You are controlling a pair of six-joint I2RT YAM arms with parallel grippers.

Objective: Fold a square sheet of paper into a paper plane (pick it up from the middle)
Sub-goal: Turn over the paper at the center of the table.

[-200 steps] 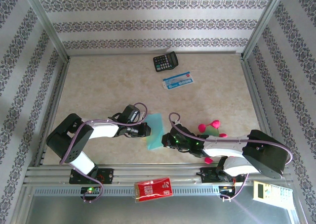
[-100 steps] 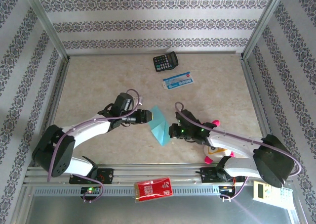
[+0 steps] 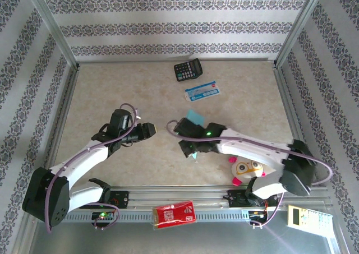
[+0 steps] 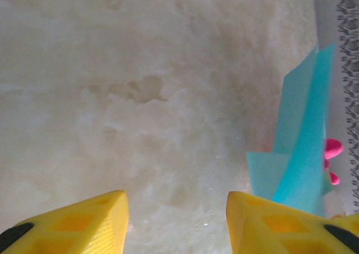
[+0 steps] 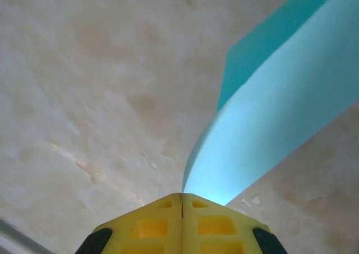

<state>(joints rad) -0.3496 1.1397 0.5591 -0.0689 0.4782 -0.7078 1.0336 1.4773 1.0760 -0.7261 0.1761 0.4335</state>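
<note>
The light turquoise paper plane (image 3: 196,118) is a folded, layered piece held off the table, just right of the table's centre. My right gripper (image 3: 188,146) is shut on its edge. In the right wrist view the jaws (image 5: 182,201) meet with no gap, and the paper (image 5: 280,108) curves up to the right out of them. My left gripper (image 3: 147,129) stands open to the left of the paper, apart from it. In the left wrist view its yellow fingers (image 4: 84,226) have only bare table between them, and the paper (image 4: 303,142) stands upright at the right.
A black calculator (image 3: 187,70) and a blue-and-white card (image 3: 202,91) lie at the far middle. A pink-and-white plush toy (image 3: 247,168) sits by the right arm's base. A red packet (image 3: 174,215) lies on the front rail. Aluminium frame posts line the table's sides.
My left gripper opened, let go of the paper and drew back to the left. My right arm carried the paper away from the near edge, uncovering the plush toy.
</note>
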